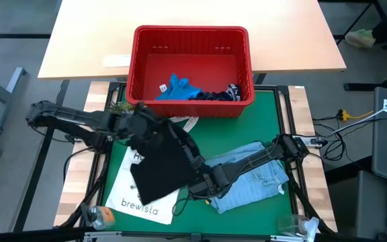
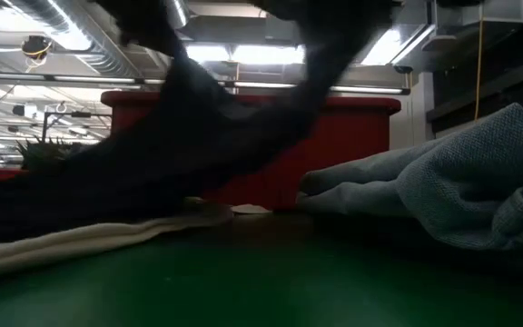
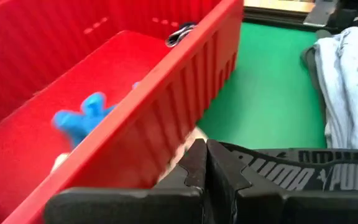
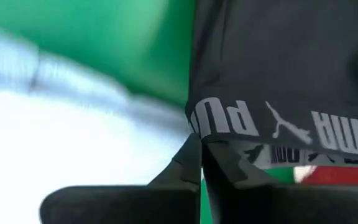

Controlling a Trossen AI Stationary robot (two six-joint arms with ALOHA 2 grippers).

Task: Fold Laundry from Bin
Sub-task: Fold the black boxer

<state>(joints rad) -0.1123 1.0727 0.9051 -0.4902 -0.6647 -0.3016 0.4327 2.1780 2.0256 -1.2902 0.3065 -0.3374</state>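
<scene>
Grippers: left gripper (image 1: 140, 126), right gripper (image 1: 203, 181) clamp black garment (image 1: 163, 161) (PUMA waistband) | covers tote bag (image 1: 140, 202) | bin (image 1: 190, 33) behind

left arm (image 1: 72, 119): showing as matte black, built of long slim links meeting at rounded, bulkier joints
right arm (image 1: 261, 160): wearing the same black finish, with thin dark cables running along its links
left gripper (image 3: 205, 165): showing two flat, dark fingers with angular, tapering tips, rising from a broad black crossbar
right gripper (image 4: 201, 163): looking alike, two dark wedge-shaped fingers on a wide, round-cornered black bar
markings: none showing on either arm
</scene>
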